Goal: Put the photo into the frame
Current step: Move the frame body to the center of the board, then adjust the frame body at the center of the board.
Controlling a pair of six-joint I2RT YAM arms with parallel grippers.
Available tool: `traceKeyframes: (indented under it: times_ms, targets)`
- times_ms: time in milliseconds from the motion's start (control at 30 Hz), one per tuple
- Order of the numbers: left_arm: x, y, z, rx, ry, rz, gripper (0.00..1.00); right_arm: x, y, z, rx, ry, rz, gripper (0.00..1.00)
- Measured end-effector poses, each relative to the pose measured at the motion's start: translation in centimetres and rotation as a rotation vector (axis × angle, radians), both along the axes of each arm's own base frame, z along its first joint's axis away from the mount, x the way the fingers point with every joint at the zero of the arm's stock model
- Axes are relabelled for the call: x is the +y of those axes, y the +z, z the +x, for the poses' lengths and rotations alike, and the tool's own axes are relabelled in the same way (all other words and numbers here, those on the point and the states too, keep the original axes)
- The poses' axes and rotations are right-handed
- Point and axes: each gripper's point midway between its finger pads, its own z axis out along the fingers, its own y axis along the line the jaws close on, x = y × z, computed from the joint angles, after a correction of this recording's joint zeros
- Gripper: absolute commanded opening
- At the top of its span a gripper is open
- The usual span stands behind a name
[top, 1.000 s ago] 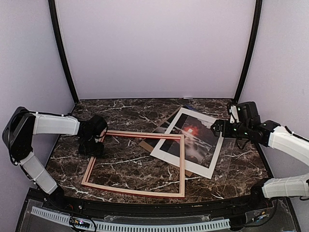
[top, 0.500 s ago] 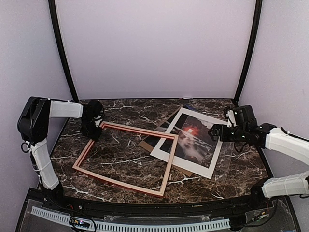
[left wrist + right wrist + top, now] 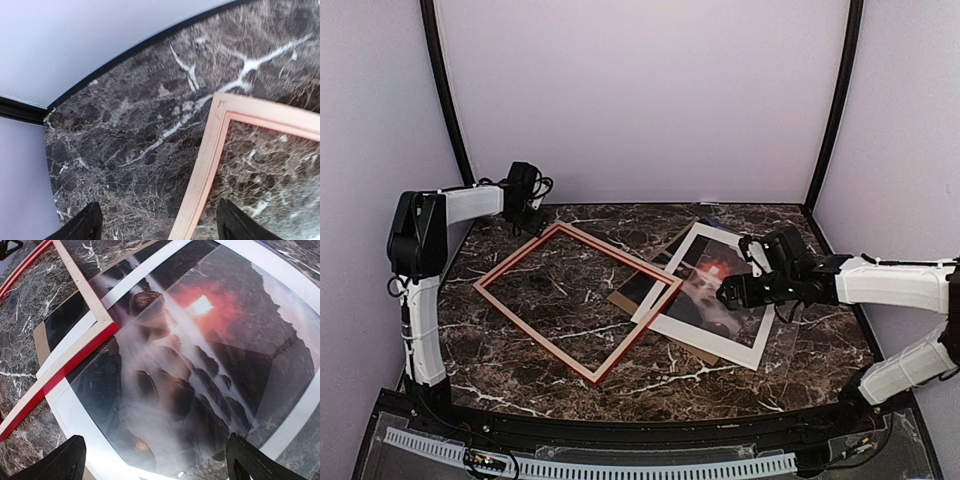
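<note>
- Top external view: the frame point(image 3: 619, 255) has swung round and slid toward the back left of the worktop point(image 3: 470, 350). A second ago it lay nearly square to you at front centre. Now it sits as a diamond with its pale wood face up.
- Your left tool point(image 3: 527, 217) has travelled with it, from the left edge up into the back left corner. It now sits just beside the frame's far corner.
- Left wrist view: the fingertips point(image 3: 85, 224) stand wide apart and nothing is pinched between them. A pale rail of the frame runs between them, but I see no contact, so treat the frame as released.
- The frame's right corner now lies over the left edge of the white mat point(image 3: 700, 343), which it also overlapped before the swing.
- The photo point(image 3: 705, 262) has not moved. It lies flat at right of centre under the mat, with its red glow showing through the opening.
- Your right tool point(image 3: 728, 295) has come in from the right edge and now hangs over the photo. Its jaws are spread fully and hold nothing.
- Right wrist view: both fingertips point(image 3: 65, 460) hover above the print's lower part, and no contact is visible.
- For the task, nothing is seated yet. The frame is turned away from the photo's angle, so I judge that it needs squaring up. The mat also covers the print's edges, which could make a clean pickup awkward.
</note>
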Motion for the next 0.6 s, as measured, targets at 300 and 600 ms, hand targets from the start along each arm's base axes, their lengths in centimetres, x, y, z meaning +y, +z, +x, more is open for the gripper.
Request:
traceKeyframes:
  times_ms: [300, 600]
  targets:
    - [-1.7, 9.6, -11.2, -0.127, 0.175, -0.309, 0.88, 8.5, -0.3, 5.0, 0.01, 0.167, 0.01, 0.99]
    - [0.0, -0.3, -26.5, 0.155, 0.427, -0.57, 0.93, 14.3, -4.2, 7.9, 0.059, 0.292, -0.013, 0.97]
